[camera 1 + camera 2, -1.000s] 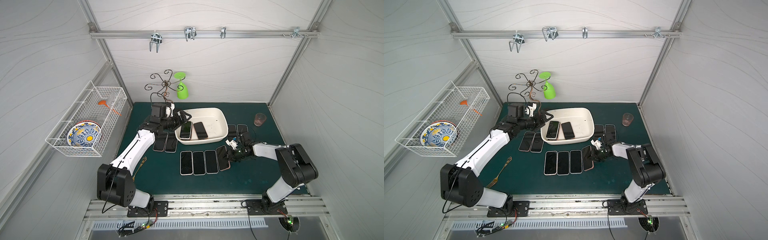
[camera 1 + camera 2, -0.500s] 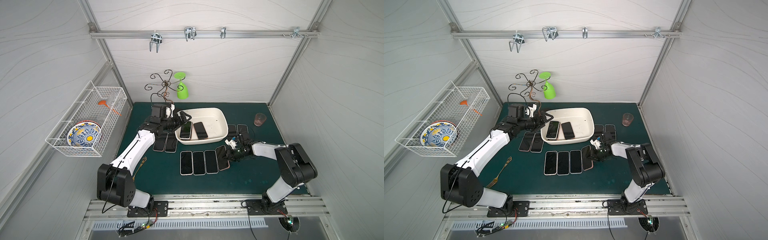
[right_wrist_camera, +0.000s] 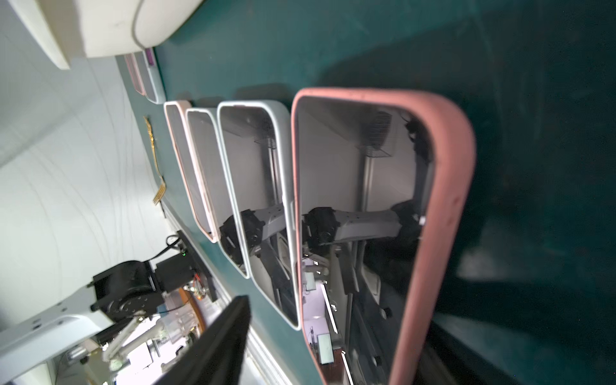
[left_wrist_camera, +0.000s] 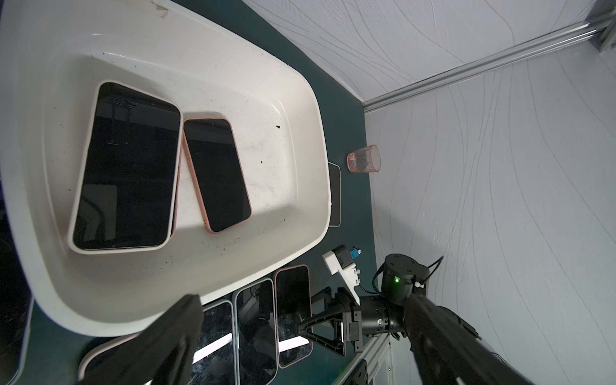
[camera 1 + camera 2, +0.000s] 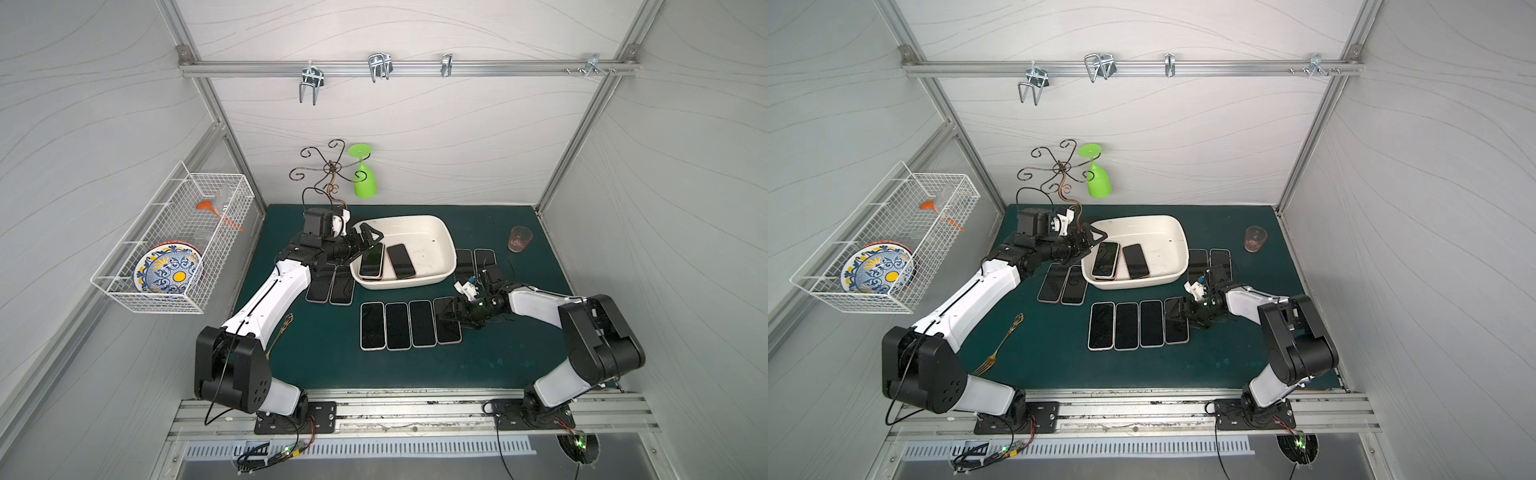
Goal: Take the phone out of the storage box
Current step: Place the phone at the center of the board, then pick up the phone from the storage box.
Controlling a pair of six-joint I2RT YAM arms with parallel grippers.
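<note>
The storage box [image 5: 415, 219] stands toward the back of the green surface [image 5: 519, 357], and phones are inside it. A white-cased phone [image 5: 371, 259] lies at its left end and a pink-cased phone [image 5: 401, 261] just beside it, both with the dark screen up. In the left wrist view a pinkish edge shows under the white-cased phone, but I cannot tell what it is. The left claw [image 5: 371, 242] hovers over the left rim of the storage box, close to the white-cased phone, with its jaws wide apart and nothing between them. The right claw [image 5: 448, 312] is low at the right end of a row of four phones [image 5: 397, 326] lying side by side in front of the box. Its jaws stand apart over the last phone of the row [image 3: 433, 233], which lies flat on the surface and is not gripped. Two more phones [image 5: 332, 289] lie left of the box, partly under the left arm, and another two phones [image 5: 476, 257] lie at its right. A pink cup [image 5: 520, 239] stands near the back right corner and a golden fork [image 5: 1000, 343] lies near the front left.
</note>
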